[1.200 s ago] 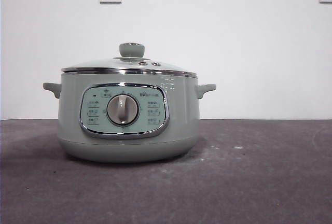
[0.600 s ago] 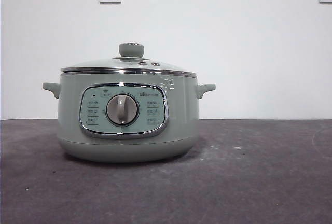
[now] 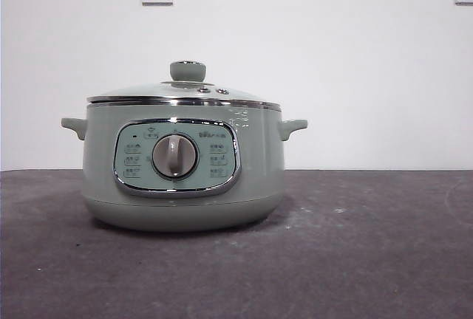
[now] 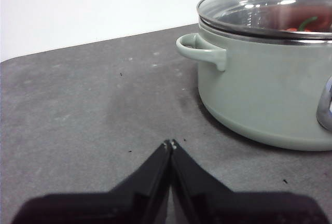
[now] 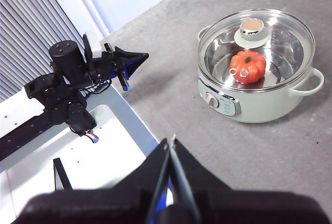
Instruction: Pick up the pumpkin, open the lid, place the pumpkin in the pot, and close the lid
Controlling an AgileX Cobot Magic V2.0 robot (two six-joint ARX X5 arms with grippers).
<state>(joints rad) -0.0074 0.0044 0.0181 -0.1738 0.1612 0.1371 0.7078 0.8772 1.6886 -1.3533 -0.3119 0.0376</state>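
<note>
Pumpkin (image 5: 247,66) inside pot (image 3: 183,171), lid (image 3: 183,94) seated; my left fingers (image 4: 171,143) and right fingers (image 5: 169,140), pinched empty, should simply retreat clear.

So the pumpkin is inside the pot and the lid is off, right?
Not quite. The pumpkin is inside the pot, but the lid is on, closed over it. The right wrist view shows the pumpkin through the glass lid, and the front view shows the lid sitting on the pot's rim.

Left gripper (image 4: 171,143) fingers closed; right gripper (image 5: 169,141) fingers closed.
</note>
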